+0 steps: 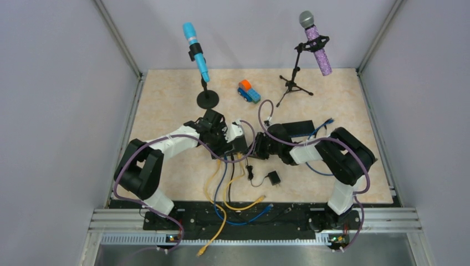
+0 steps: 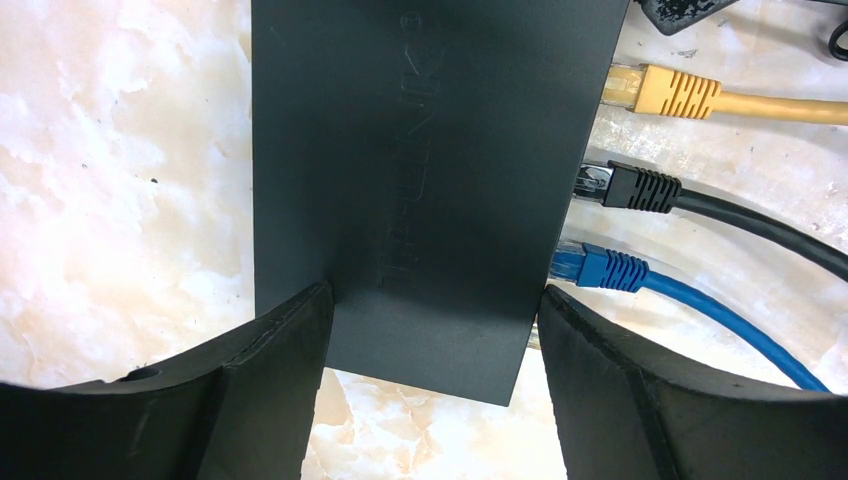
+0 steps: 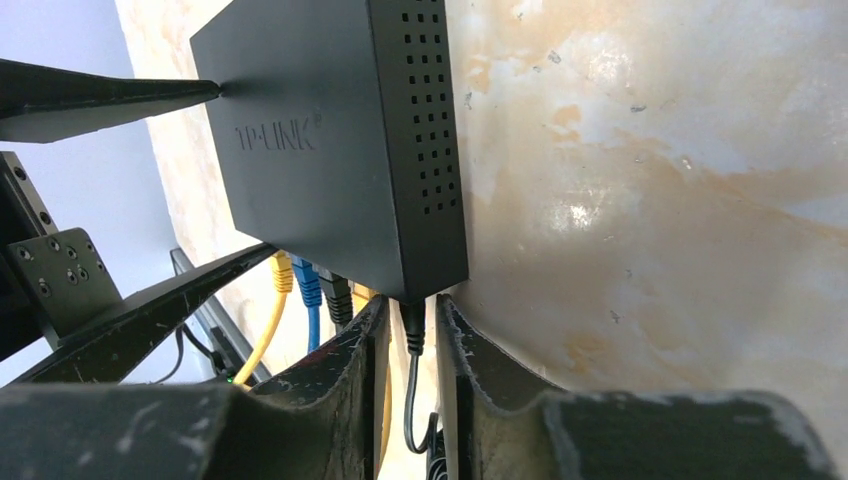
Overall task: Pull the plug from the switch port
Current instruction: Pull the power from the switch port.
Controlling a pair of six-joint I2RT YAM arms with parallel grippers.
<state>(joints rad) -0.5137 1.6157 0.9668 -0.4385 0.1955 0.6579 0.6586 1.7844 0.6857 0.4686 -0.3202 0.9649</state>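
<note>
The black TP-LINK switch (image 2: 420, 150) lies on the marbled table, at centre in the top view (image 1: 240, 147). My left gripper (image 2: 435, 300) is shut on the switch, one finger on each side of its end. Yellow (image 2: 680, 92), black (image 2: 640, 188) and blue (image 2: 610, 268) network plugs sit in its ports. In the right wrist view the switch (image 3: 320, 150) has a black power plug (image 3: 412, 328) seated in its corner port. My right gripper (image 3: 412, 302) straddles that plug with a narrow gap on each side, jaws open. It shows in the top view (image 1: 258, 148).
A blue microphone on a stand (image 1: 197, 52) and a purple one on a tripod (image 1: 316, 44) stand at the back, with a toy truck (image 1: 249, 91) between them. A black power adapter (image 1: 273, 178) and loose cables (image 1: 238, 205) lie at the near side. A black box (image 1: 302, 127) sits behind the right arm.
</note>
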